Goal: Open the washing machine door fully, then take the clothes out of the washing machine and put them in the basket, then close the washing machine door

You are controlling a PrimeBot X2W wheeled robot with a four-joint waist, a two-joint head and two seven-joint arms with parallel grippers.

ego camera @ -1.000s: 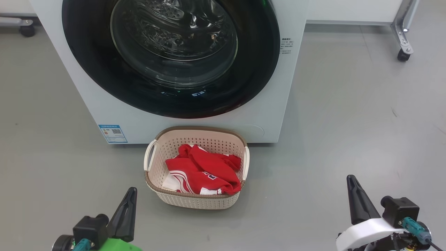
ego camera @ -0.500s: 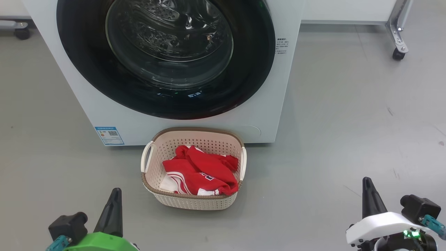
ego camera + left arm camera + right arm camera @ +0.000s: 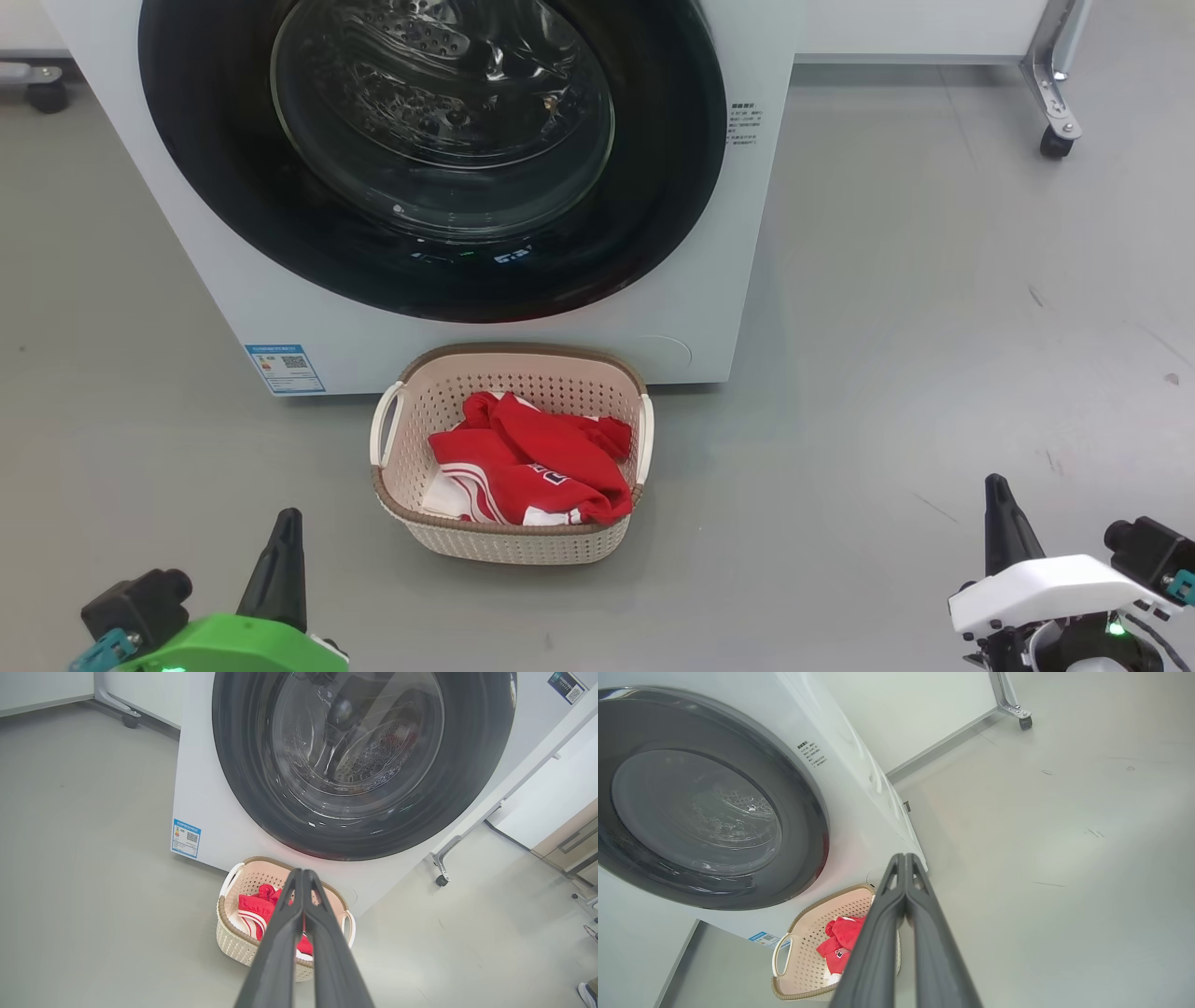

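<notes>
On the head view the camera is shifting slightly, and my left gripper (image 3: 285, 537) and right gripper (image 3: 997, 509) are sitting slightly farther apart in it than a second ago, well clear of the basket (image 3: 523, 353) ahead between them. It is holding the red clothes (image 3: 532, 462) while the washing machine door (image 3: 439, 159) is sitting shut on the washing machine (image 3: 747, 261), so I am judging the task finished. On the left wrist view the fingers (image 3: 282, 938) are pressing together on nothing, the basket just beyond their tips, and on the right wrist view the fingers (image 3: 882, 933) are likewise meeting, empty, the basket lying below-left of the tips.
</notes>
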